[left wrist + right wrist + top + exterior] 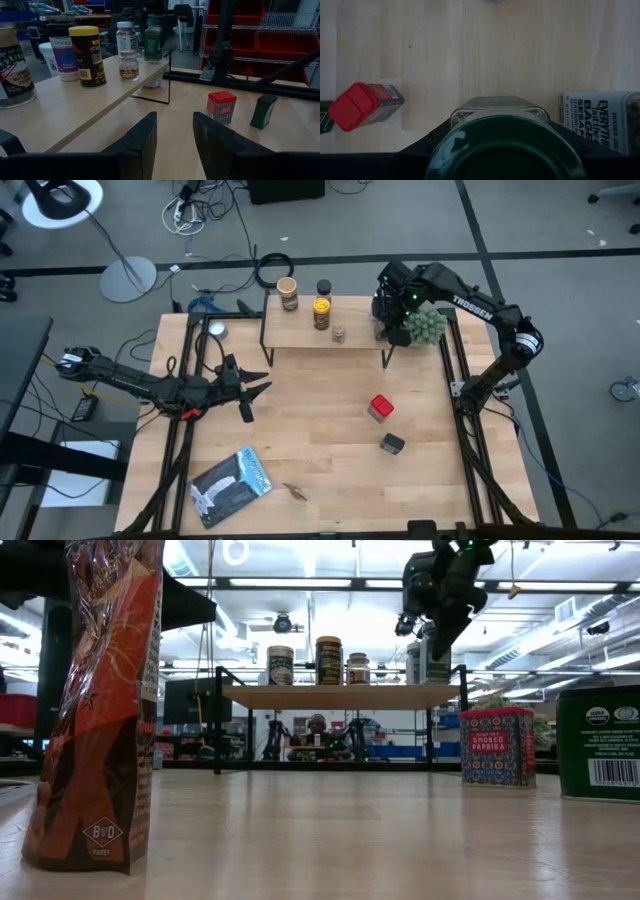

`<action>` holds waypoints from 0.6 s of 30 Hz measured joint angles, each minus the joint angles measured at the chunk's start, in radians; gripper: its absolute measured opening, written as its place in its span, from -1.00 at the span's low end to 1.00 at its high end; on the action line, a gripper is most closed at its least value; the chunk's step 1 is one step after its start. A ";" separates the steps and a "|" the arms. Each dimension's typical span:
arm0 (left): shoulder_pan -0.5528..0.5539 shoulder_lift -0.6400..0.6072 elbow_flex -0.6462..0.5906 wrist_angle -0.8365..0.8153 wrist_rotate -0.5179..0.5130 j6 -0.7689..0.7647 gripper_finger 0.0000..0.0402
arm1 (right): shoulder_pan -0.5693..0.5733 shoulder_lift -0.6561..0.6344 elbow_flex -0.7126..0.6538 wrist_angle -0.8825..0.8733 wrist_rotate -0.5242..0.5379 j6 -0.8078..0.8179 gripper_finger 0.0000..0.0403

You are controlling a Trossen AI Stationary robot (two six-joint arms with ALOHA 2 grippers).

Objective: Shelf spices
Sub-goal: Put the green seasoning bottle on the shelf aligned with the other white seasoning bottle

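Observation:
The shelf [325,332] stands at the table's far side. On it are a tan-lidded jar [288,292], a black-lidded jar [323,287], a yellow jar [321,313] and a small jar [339,334]. At its right end stands a white-capped bottle [600,120]. Beside that bottle is a green-lidded jar [502,145], with my right gripper [393,328] part open around it from above. A red tin [380,408] and a dark green tin [392,443] stand on the table. My left gripper [175,140] hovers open at the table's left, holding nothing. My right gripper has the green-lidded jar between its two fingers [432,142] but has not yet closed on it. The fingers come steeply from above. The jar is upright at the shelf's right end [154,45]; whether its base touches the board I cannot tell.
A small green plant [425,325] stands right of the shelf, close to my right arm. A blue-white flat packet [232,485] lies near the front left. An orange-brown bag [100,700] stands by the near edge. Bare wood lies between shelf and tins.

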 joint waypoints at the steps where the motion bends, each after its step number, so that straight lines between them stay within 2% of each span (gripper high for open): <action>1: 0.000 0.000 0.000 0.000 0.000 0.000 -0.35 | 0.000 0.000 -0.003 0.003 0.000 0.000 0.04; 18: 0.000 0.000 0.000 0.000 0.000 0.000 -0.35 | 0.000 0.000 -0.005 0.012 0.000 0.011 0.10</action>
